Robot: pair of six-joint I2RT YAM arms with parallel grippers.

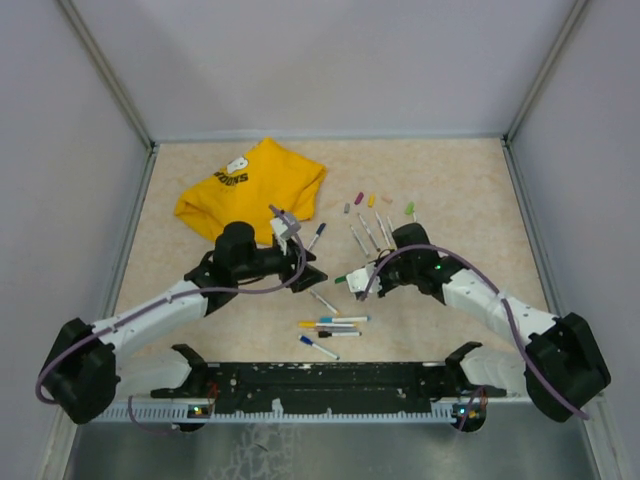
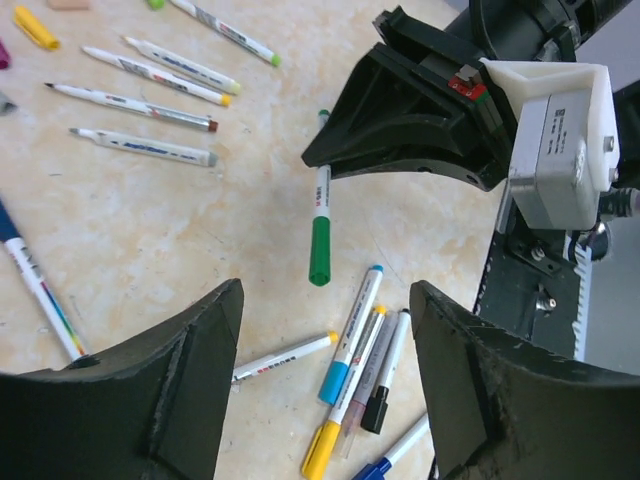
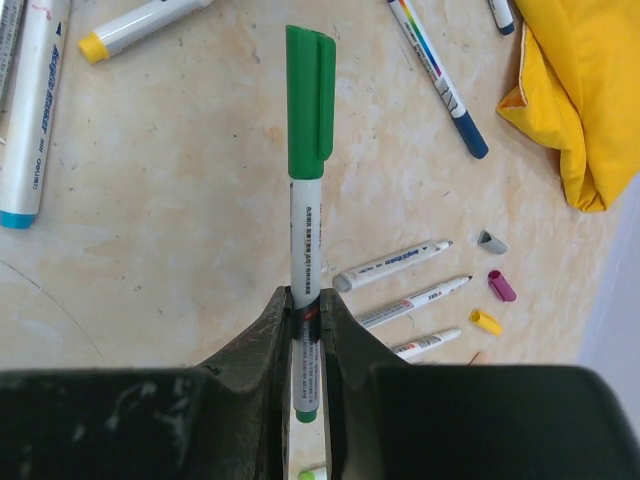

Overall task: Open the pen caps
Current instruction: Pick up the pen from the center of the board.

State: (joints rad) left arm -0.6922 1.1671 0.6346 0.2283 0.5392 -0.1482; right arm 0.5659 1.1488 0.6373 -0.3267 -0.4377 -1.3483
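Pen caps (image 2: 338, 378): blue, yellow, black, fitted on clustered pens (image 1: 328, 326), lower centre of surface (image 1: 450, 180).
Right pincer (image 3: 307, 297): clamped on green-capped pen (image 3: 305, 230), centre.
Left pincer (image 2: 325, 300): jaws apart, empty, beside it.
Loose caps (image 1: 371, 199): upper right of centre, near uncapped pens (image 1: 370, 232).
Yellow T-shirt (image 1: 250, 190): crumpled, upper left.

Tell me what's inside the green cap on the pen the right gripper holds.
The green cap sits on the white pen clamped in the right gripper. The pen is seen entering it; whatever tip lies inside is covered.
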